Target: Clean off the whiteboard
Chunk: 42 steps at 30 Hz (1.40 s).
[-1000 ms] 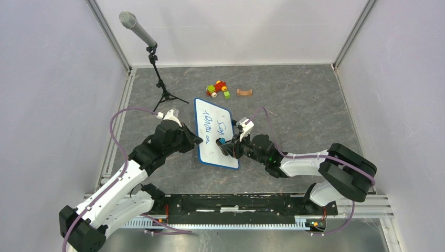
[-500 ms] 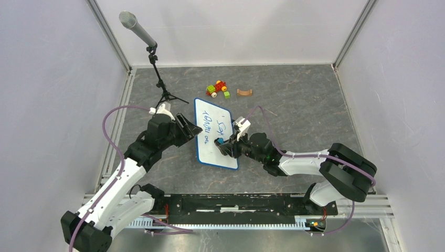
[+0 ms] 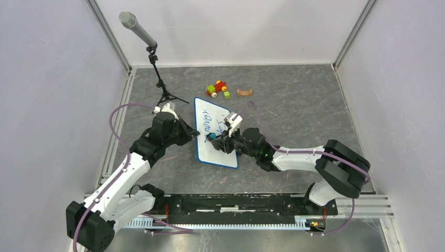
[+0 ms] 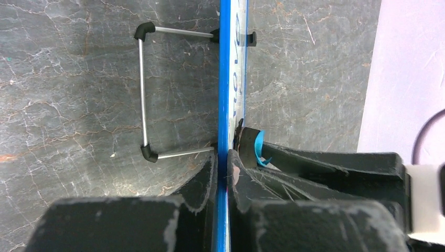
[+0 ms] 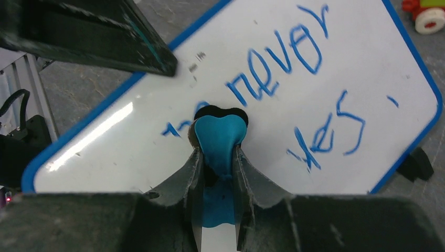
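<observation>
The whiteboard [image 3: 219,155] stands tilted on the floor and bears blue handwriting. In the right wrist view [image 5: 367,68] the words "never" and "yes" show. My left gripper [image 3: 195,134] is shut on the board's left rim. The left wrist view shows the board edge-on [image 4: 224,79] between my left gripper's fingers [image 4: 224,164]. My right gripper [image 3: 214,138] is shut on a blue eraser [image 5: 219,135] and presses it on the board's face just below "never". The eraser's tip also shows in front of the board [image 4: 257,148].
A microphone on a tripod stand [image 3: 157,68] is at the back left. Coloured toy blocks [image 3: 218,88] and a brown curved piece [image 3: 244,92] lie behind the board. The board's wire stand [image 4: 141,94] sticks out from its back. White walls enclose the floor.
My right gripper has slid the eraser leftward across the board, toward my left gripper. My left arm has shifted slightly while keeping its hold on the rim.
</observation>
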Available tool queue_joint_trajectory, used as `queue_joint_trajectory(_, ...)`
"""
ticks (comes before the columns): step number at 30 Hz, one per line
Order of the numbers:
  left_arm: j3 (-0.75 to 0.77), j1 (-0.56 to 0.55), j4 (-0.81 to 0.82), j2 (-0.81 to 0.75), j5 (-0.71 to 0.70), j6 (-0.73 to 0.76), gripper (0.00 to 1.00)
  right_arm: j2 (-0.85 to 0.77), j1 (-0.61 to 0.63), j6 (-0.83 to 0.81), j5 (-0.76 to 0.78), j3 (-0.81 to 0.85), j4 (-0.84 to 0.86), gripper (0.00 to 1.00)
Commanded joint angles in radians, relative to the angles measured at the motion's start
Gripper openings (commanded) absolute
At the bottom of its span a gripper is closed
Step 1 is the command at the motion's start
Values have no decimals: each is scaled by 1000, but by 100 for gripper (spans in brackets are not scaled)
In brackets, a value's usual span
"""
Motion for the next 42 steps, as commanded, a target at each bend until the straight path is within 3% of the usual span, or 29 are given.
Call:
queue_joint_trajectory(1, -29, -13, 62, -7, 65, 18, 2, 57, 97, -59, -73, 146, -6, 26)
queue_joint_trajectory(6, -26, -14, 39, -23, 63, 24, 2, 116, 64, -12, -39, 199, -32, 26)
queue_joint_trajectory(15, -8, -14, 26, -26, 61, 60, 2, 182, -91, 145, -48, 95, -64, 26)
queue_joint_trajectory(21, -6, -14, 22, -27, 62, 73, 2, 180, -76, 101, -73, 114, -110, 26)
queue_joint_trajectory(29, -12, -13, 22, -37, 63, 55, 2, 82, 140, -139, -111, 119, -50, 26)
queue_joint_trajectory(32, -13, -14, 21, -41, 62, 54, 2, 67, 170, -162, -163, 101, -2, 26)
queue_joint_trajectory(37, -13, -13, 19, -48, 67, 56, 2, 94, 137, -106, -68, 101, -32, 26)
queue_joint_trajectory(42, -9, -13, 8, -49, 68, 65, 2, 120, 7, 64, -22, 49, -34, 26)
